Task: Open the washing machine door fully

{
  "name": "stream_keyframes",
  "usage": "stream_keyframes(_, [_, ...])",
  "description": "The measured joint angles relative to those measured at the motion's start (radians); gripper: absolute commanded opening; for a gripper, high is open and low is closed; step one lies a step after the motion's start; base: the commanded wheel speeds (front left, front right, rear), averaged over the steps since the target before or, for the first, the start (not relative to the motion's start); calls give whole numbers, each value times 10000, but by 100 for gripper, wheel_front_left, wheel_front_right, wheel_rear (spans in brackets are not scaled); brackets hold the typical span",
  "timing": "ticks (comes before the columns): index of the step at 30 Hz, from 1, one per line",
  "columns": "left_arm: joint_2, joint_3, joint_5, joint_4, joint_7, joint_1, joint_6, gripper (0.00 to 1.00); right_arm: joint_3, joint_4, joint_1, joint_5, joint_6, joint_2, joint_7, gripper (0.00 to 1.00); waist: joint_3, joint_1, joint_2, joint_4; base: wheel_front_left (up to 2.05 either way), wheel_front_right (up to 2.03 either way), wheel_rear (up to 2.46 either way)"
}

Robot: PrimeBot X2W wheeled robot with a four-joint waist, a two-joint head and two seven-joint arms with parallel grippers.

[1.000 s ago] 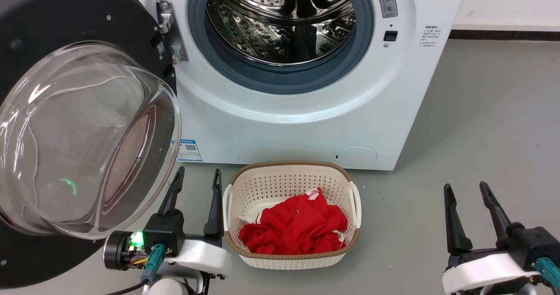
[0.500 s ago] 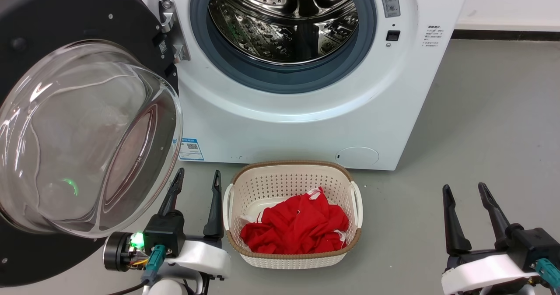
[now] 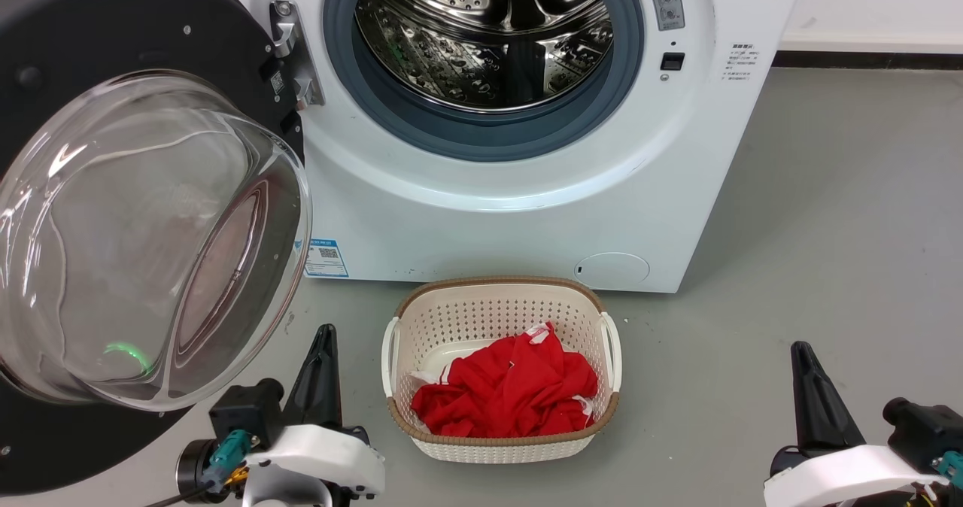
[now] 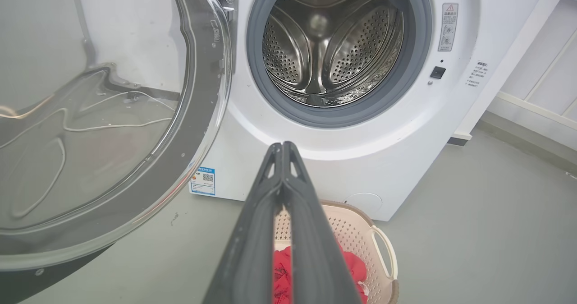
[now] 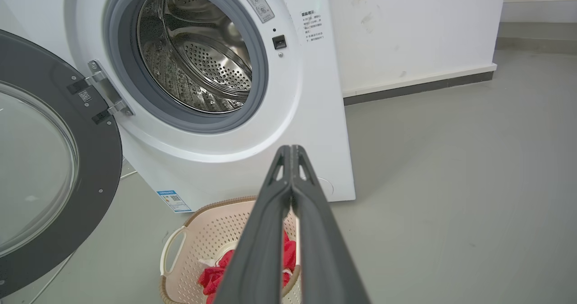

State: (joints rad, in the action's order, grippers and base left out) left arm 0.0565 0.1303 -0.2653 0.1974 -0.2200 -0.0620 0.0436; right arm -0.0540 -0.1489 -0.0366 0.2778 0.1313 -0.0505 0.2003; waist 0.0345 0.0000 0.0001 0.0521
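Head view, glossy round washing machine door [image 3: 143,229] (bulging glass), perforated drum [image 3: 481,33]

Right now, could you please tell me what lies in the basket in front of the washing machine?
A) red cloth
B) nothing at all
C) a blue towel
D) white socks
A: red cloth lies bunched in the basket on the floor before the washing machine.

The head camera looks down from in front at the washer [image 3: 527,221] and basket [image 3: 496,308] — both wrist cameras sit lower, facing the same open drum [image 3: 481,40] and basket.
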Motion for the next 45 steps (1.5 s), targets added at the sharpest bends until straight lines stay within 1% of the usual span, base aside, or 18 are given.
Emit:
stream_keyframes(4, [8,-104,-784,40,165,-2,-104,0,-27,-65,26,744,0,0,-167,0,-11,0,0,-18,0,0,0])
stream_keyframes(5, [8,-104,-784,40,165,-2,-104,0,-27,-65,26,744,0,0,-167,0,-11,0,0,-18,0,0,0])
stream_keyframes(6, [10,-146,-1177,56,261,-12,-176,0,-44,-96,95,1137,0,0,-255,0,-17,0,0,-27,0,0,0])
stream_keyframes(8, [13,-199,-1551,79,343,-21,-192,0,-59,-105,152,1480,0,0,-343,0,-22,0,-1,-36,0,0,0])
stream_keyframes(9, [13,-199,-1551,79,343,-21,-192,0,-59,-105,152,1480,0,0,-343,0,-22,0,-1,-36,0,0,0])
stream_keyframes(10, [19,-259,-1910,98,428,-22,-265,0,-73,-132,159,1845,0,0,-435,0,-28,0,-1,-45,0,0,0])
stream_keyframes(11, [19,-259,-1910,98,428,-22,-265,0,-73,-132,159,1845,0,0,-435,0,-28,0,-1,-45,0,0,0])
stream_keyframes(13, [23,-328,-2270,119,502,-29,-284,0,-94,-153,166,2180,0,0,-514,0,-33,0,0,-54,0,0,0])
stream_keyframes(14, [31,-378,-2610,140,583,-35,-353,0,-109,-176,179,2518,0,0,-593,0,-38,0,0,-63,0,0,0])
stream_keyframes(15, [31,-378,-2610,140,583,-35,-353,0,-109,-176,179,2518,0,0,-593,0,-38,0,0,-63,0,0,0])
stream_keyframes(32, [50,-779,-5267,203,1177,-75,-675,0,-232,-368,533,5087,-2,0,-1189,0,-84,0,-1,-139,0,0,0])
stream_keyframes(45, [54,-1074,-6974,253,1572,-132,-880,0,-303,-483,709,6784,-2,0,-1584,0,-119,0,0,-197,0,0,0])
